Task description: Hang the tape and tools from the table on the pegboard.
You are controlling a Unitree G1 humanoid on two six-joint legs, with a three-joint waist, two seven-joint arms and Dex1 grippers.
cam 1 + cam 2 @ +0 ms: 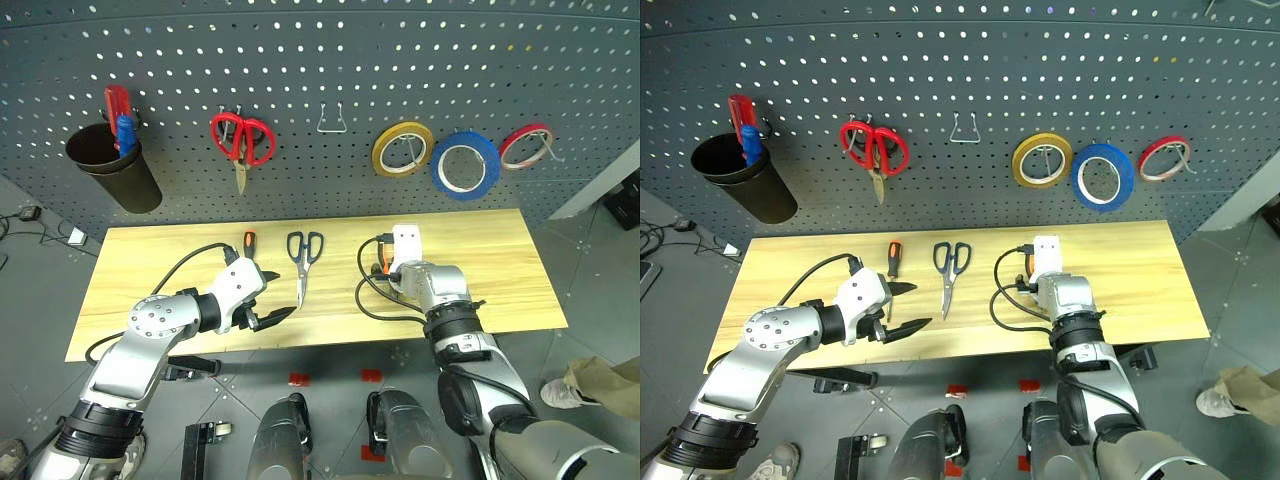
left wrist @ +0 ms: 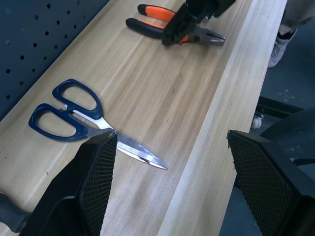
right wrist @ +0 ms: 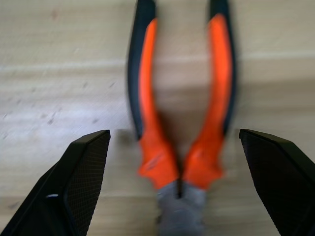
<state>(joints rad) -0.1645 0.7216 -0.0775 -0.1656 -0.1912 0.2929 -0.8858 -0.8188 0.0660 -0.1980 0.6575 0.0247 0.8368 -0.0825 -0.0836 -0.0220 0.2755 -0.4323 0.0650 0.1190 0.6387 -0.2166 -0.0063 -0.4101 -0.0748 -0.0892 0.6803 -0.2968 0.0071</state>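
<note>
Right between the wide-spread fingers of the right gripper [image 3: 177, 182] lie the pliers [image 3: 179, 113] flat on the table [image 1: 500, 260], long handles pointing straight away, untouched, while the left gripper [image 1: 272, 300], also spread and empty, waits much farther off

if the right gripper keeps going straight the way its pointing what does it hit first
Most likely the pliers. The right gripper is open, its two fingers standing on either side of the orange-black handles, which lie flat on the table just ahead. Depth is unclear, but nothing seems to lie between.
</note>
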